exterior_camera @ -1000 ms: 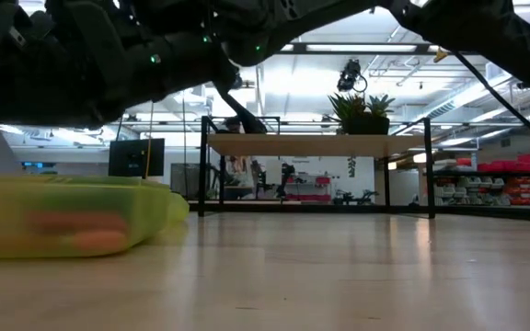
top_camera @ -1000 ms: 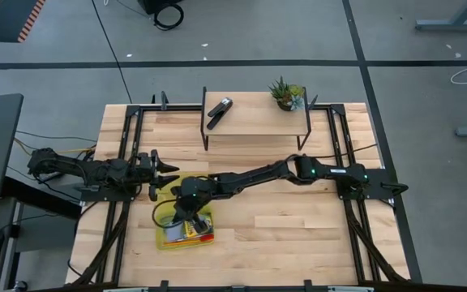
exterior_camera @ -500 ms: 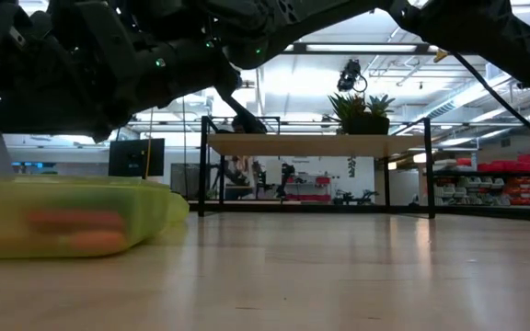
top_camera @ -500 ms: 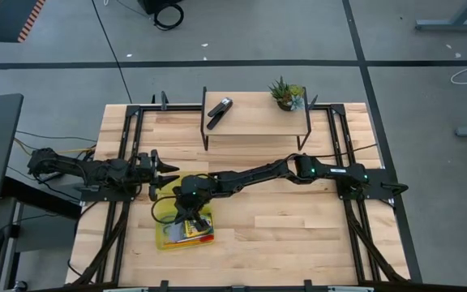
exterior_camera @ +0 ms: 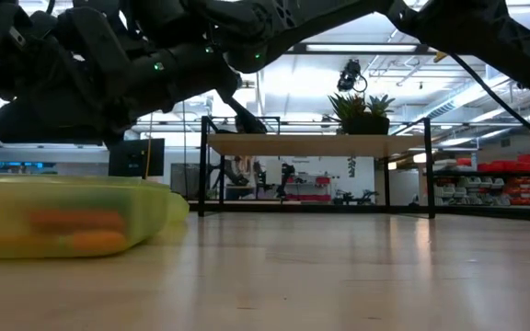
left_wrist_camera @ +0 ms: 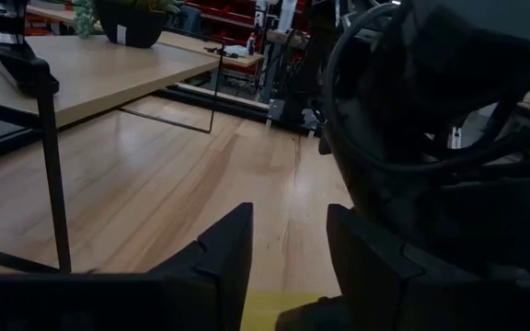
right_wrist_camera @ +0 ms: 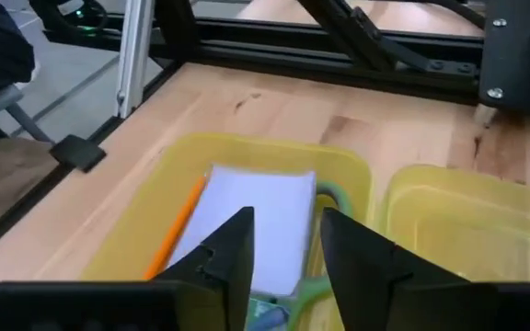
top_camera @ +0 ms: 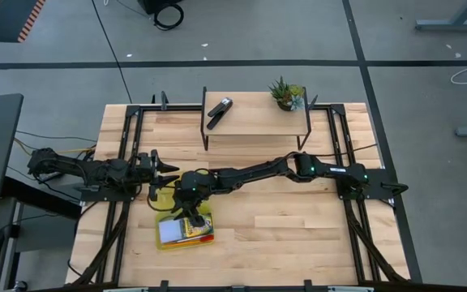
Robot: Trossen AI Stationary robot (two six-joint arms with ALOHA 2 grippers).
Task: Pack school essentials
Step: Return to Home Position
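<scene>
Both grippers empty, supplies in the yellow box

Your right gripper (right_wrist_camera: 286, 221) has its jaws parted with nothing between them. It hangs above the yellow box (right_wrist_camera: 247, 147), clear of what lies inside. Just under the fingers you can see the pale blue note pad (right_wrist_camera: 263, 198) lying flat in the box. An orange pencil (right_wrist_camera: 178, 223) runs along one edge of the pad and the green scissors handle (right_wrist_camera: 326, 199) sits at the other. A second yellow shell (right_wrist_camera: 467, 230) touches the box.

From above, the box sits toward the left front of the table (top_camera: 298, 235), and the right arm (top_camera: 258, 173) reaches across to it. Your left gripper (top_camera: 169, 169) waits just beside that arm's wrist, its jaws also apart and empty. Well apart from the box, the stapler (top_camera: 219, 111) and the potted plant (top_camera: 286, 94) stand on the raised shelf (top_camera: 258, 122).
</scene>
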